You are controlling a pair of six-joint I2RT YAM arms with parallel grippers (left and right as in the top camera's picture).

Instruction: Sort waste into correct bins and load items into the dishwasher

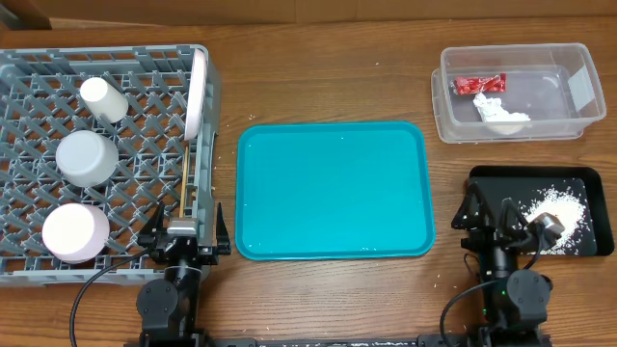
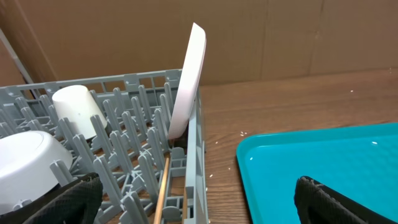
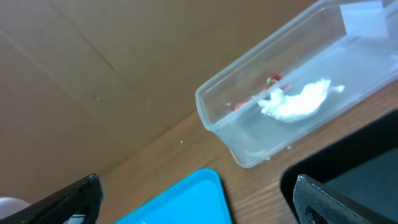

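The grey dish rack [image 1: 19,67] at left holds a white cup [image 1: 102,98], two pale bowls [image 1: 86,157] [image 1: 74,232], a white plate [image 1: 198,92] standing on edge and wooden chopsticks [image 1: 185,178]. The clear tub [image 1: 443,106] at back right holds a red wrapper [image 1: 479,84] and a white napkin [image 1: 501,111]. The black tray [image 1: 598,207] holds white crumbs [image 1: 559,207]. My left gripper [image 1: 186,236] is open and empty at the rack's front right corner. My right gripper [image 1: 496,226] is open and empty at the black tray's left edge. The left wrist view shows plate [image 2: 188,81], cup [image 2: 74,109] and chopsticks [image 2: 160,190].
A large teal tray [image 1: 333,190] lies bare in the middle of the wooden table between rack and bins. The right wrist view shows the tub [image 3: 214,106], the teal tray's corner [image 3: 186,199] and a cardboard wall behind.
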